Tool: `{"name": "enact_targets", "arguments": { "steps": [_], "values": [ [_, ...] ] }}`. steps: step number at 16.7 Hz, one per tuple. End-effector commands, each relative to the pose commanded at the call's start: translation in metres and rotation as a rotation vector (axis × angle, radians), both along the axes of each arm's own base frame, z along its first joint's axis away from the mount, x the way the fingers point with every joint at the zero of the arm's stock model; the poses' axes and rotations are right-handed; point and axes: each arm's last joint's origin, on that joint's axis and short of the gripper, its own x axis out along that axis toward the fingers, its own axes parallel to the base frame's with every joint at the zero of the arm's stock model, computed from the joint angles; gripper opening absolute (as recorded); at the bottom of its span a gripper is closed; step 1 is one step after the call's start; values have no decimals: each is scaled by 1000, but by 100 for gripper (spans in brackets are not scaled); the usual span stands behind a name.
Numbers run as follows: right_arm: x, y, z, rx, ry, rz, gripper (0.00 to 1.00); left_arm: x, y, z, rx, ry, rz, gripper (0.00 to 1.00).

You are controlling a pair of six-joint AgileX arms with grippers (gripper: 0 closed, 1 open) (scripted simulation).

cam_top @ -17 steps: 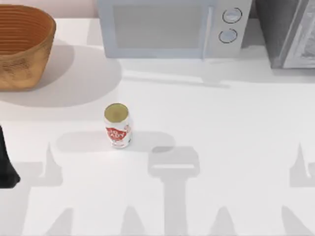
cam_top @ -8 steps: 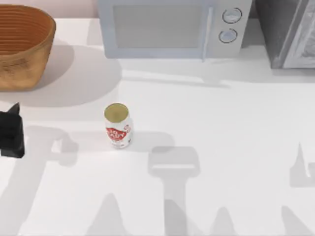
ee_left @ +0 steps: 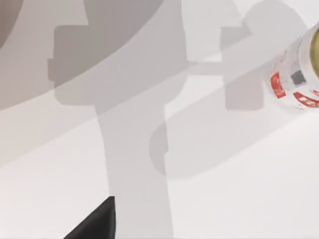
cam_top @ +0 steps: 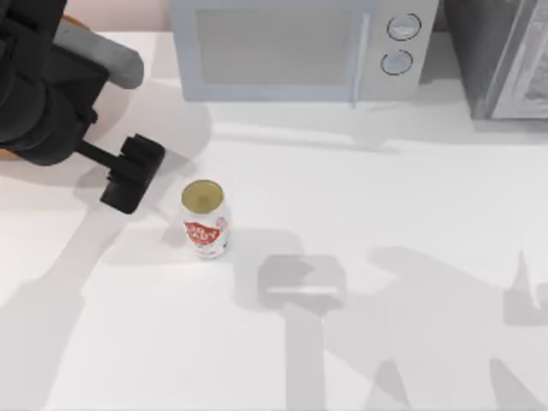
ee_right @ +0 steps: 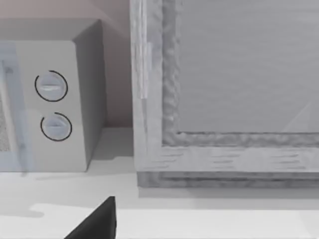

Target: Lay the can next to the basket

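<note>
The can (cam_top: 204, 218) stands upright on the white worktop (cam_top: 385, 257), left of centre in the top view, its dull gold top facing up and the red label toward the near edge. The left gripper (cam_top: 131, 174) hangs just beside it, at about ten o'clock from the can, near but not touching. It has hold of nothing, and from above it reads as one dark block, so I cannot tell how far its fingers are parted. In the left wrist view the can (ee_left: 299, 74) shows as a slice cut off by the frame's edge, with a dark finger tip (ee_left: 97, 222) well apart from it and broad shadows across the worktop between them.

The left arm's bulk covers almost the whole basket (cam_top: 73, 20) at the worktop's far left corner, at about ten o'clock from the can — a thin orange-brown strip of it shows past the arm, so its rim and inside cannot be made out. The can sits well apart from that corner.

A microwave (cam_top: 300, 47) stands along the far edge at about one o'clock from the can, and a grey cabinet (cam_top: 505, 56) — cut off by the frame — sits at the far right. The right wrist view looks at the microwave's dials (ee_right: 52, 104) and the cabinet (ee_right: 224, 89), with a dark tip of the right gripper's finger (ee_right: 97, 222) at the frame's edge; its opening cannot be told.
</note>
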Motion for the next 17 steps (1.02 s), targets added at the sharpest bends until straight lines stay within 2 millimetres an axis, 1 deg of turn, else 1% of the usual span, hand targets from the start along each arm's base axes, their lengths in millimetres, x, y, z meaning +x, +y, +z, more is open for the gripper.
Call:
{"name": "enact_targets", "arguments": {
  "steps": [2,4,6,9,12,17],
  "values": [
    [0,0,0,0,0,0,100,28,-25,-10,54,127,-74,100],
    [0,0,0,0,0,0,100,52,-50,-24,104,235,-140,100],
    [0,0,0,0,0,0,100,69,-71,-37,144,310,-196,100],
    [0,0,0,0,0,0,100,85,-95,-52,186,378,-254,100],
    [0,0,0,0,0,0,100,92,-105,-58,203,401,-277,100],
    [0,0,0,0,0,0,100,92,-103,-58,201,400,-271,100]
  ]
}}
